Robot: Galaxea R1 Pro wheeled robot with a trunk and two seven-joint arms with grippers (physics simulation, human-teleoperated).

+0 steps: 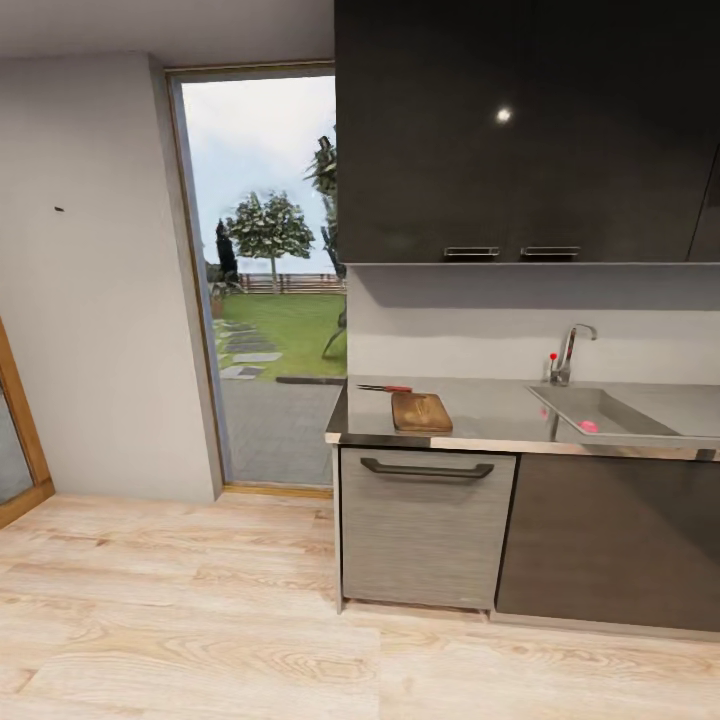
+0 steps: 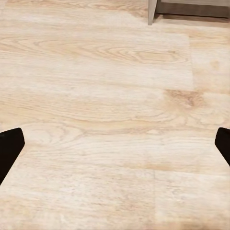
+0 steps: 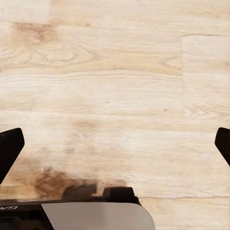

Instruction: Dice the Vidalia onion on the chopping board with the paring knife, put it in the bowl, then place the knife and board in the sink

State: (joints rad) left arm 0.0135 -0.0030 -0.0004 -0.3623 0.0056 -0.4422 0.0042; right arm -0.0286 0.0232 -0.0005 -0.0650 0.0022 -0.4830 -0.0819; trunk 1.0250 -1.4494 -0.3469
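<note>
Both grippers spread wide and holding nothing: left gripper aimed down at bare wooden floor, right gripper same deal, dark fingertips far apart at the frame edges over planks. Not at the counter yet, so plenty of driving left.

Going left to right along the countertop in the head view: paring knife first, lying flat behind the chopping board, long axis running across the counter, red handle toward the sink, blade tip toward the doorway. Probably light, stiff and slim, so best pinched on the handle. Board just in front of it, long axis running front to back; rigid wood, likely awkward flat, so grab an edge. Then the sink, with the Vidalia onion sitting in the basin near the front wall. Small, round, likely smooth and prone to rolling, so squeeze straight across the middle. Can't spot the bowl from here.
</note>
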